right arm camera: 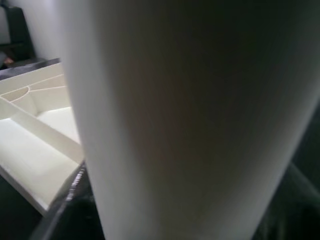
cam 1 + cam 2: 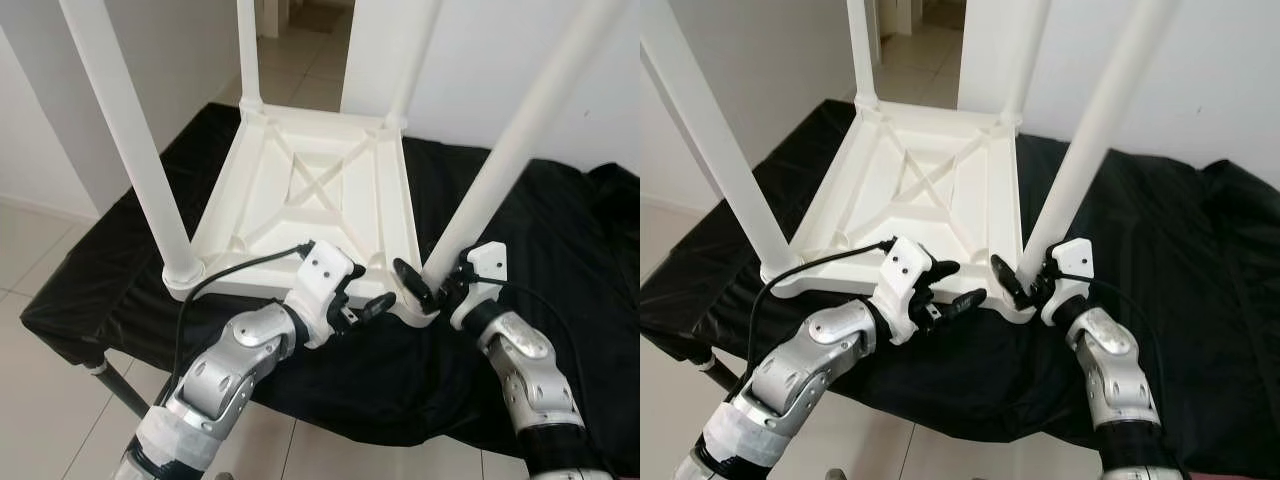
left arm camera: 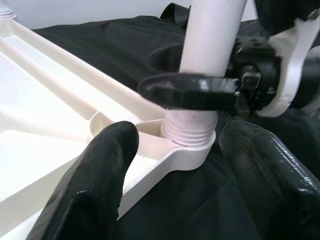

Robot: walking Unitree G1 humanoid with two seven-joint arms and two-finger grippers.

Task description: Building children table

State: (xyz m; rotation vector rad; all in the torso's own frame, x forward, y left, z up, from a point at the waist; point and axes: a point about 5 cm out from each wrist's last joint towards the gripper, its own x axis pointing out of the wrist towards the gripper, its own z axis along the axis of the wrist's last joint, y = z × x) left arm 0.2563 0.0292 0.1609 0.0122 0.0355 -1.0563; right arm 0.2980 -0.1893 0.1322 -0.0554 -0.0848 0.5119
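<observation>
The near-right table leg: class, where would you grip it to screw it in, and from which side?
Grip the leg low on its smooth round shaft, just above the exposed thread, coming from the robot's side, as the right gripper does. The tabletop blocks the far side.

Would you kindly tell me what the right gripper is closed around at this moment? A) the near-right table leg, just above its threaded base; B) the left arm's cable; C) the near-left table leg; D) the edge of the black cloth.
A: the right gripper clasps the near-right table leg low down, just above its threaded base in the upturned tabletop, while the left gripper waits open beside it.
</observation>
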